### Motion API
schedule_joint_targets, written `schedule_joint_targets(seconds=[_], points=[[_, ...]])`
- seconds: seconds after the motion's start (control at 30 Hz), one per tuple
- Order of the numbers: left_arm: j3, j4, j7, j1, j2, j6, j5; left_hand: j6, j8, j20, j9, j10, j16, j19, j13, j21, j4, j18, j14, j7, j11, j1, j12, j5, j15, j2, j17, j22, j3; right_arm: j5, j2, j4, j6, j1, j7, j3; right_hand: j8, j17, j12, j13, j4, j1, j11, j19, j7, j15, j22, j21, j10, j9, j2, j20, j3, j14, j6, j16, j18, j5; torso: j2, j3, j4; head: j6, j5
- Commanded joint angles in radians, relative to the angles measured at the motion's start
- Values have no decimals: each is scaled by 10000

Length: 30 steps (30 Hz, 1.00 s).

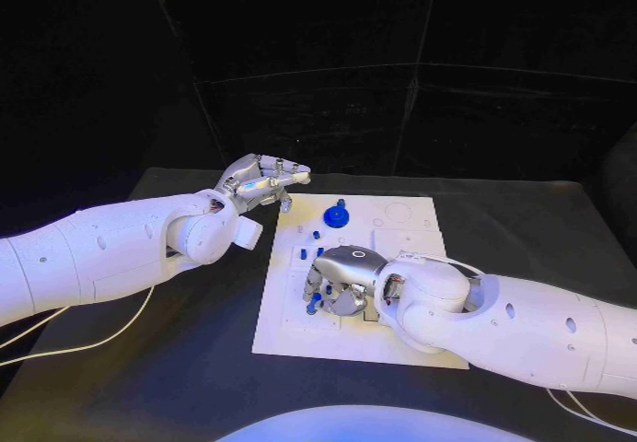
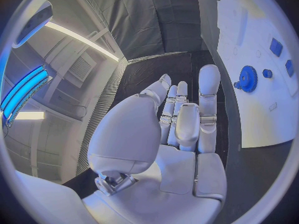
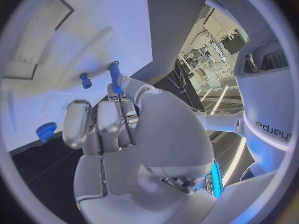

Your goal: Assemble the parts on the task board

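The white task board (image 1: pixel 399 343) lies in the middle of the black table. My right hand (image 1: pixel 342 279) hovers low over the board's left-middle part and pinches a slim blue pin (image 3: pixel 114 77) at its fingertips; that pin (image 1: pixel 315 302) pokes out under the fingers. A blue gear (image 1: pixel 337 216) stands on the board's far part, also seen as the gear (image 2: pixel 248 78) beyond my left hand's fingers. My left hand (image 1: pixel 266 180) is raised beside the board's far left corner, fingers apart and holding nothing.
Small blue parts (image 1: pixel 309 250) sit on the board between the gear and my right hand. A short blue peg (image 3: pixel 85 80) and a round blue piece (image 3: pixel 45 131) stand on the board near the right hand. Black table (image 1: pixel 531 221) surrounds the board.
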Motion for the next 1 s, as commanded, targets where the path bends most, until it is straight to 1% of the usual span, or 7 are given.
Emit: schedule_joint_targets(seconds=[0.03,0.37,0.43,0.57,0.67,0.8,1.0], points=[[7,19,59,18,5,65,33,-79,32,-5,-12,58,64,86,-13,-60,15,-39,40,15,42,68,62,56,45,-34,-14,-12,45,-244,36,-47,176,-7,-44,-3,-37,-8,23,125,7,27,-324,10,52,-41,-9,44,416,-11,-58,-8,61,57,49,43,-62,43,5,-1,3,-5,1],[7,14,55,18,0,70,33,-79,32,-5,-12,58,64,86,-13,-60,15,-39,40,15,42,68,62,56,45,-34,-14,-12,45,-449,129,-104,312,-38,-101,-22,-40,-23,7,127,1,-28,-319,5,56,-35,-7,47,421,-11,-73,-2,65,52,50,39,-62,37,3,1,9,-23,5],[7,8,53,18,4,72,33,-79,32,-5,-12,58,64,86,-13,-60,15,-39,40,15,42,68,62,56,45,-34,-14,-12,45,-493,169,-96,320,-42,-89,-44,-54,-29,-17,124,-8,-76,-314,-2,61,-30,-8,48,406,-15,-99,4,61,49,29,39,-61,35,2,2,-5,-26,10],[7,3,52,18,12,73,33,-79,32,-5,-12,58,64,86,-13,-60,15,-39,40,15,42,68,62,56,45,-34,-14,-12,45,-517,215,-84,251,-45,-35,-82,-143,-66,-198,70,26,-338,-246,-44,134,29,-40,32,211,-49,-199,47,13,38,-203,35,-55,54,7,2,-1,-16,-4],[7,0,49,18,15,75,33,-79,32,-5,-12,58,64,86,-13,-60,15,-39,40,15,42,68,62,56,45,-34,-14,-12,45,-518,233,-84,137,-47,6,-99,-164,-145,-430,1,119,-643,-155,-108,202,110,-118,-13,-91,-64,-352,113,-105,17,-477,7,-41,67,3,-1,-2,-22,-20],[7,-5,31,18,18,95,33,-79,32,-5,-12,58,64,86,-13,-60,15,-39,40,15,42,68,62,56,45,-34,-14,-12,45,-519,229,-92,-44,-48,32,-110,-165,-298,-624,-13,181,-876,-82,-249,221,168,-313,-125,-355,-67,-507,180,-224,-29,-805,-64,6,54,-1,0,8,-13,-26],[7,-13,6,17,22,125,33,-79,32,-5,-12,58,64,86,-13,-60,15,-39,40,15,42,68,62,56,45,-34,-14,-12,45,-524,192,-93,-274,-48,46,-117,-156,-494,-756,-14,198,-981,-18,-489,259,218,-649,-322,-597,-57,-588,232,-300,-94,-987,-170,82,44,-8,3,4,21,-34]])
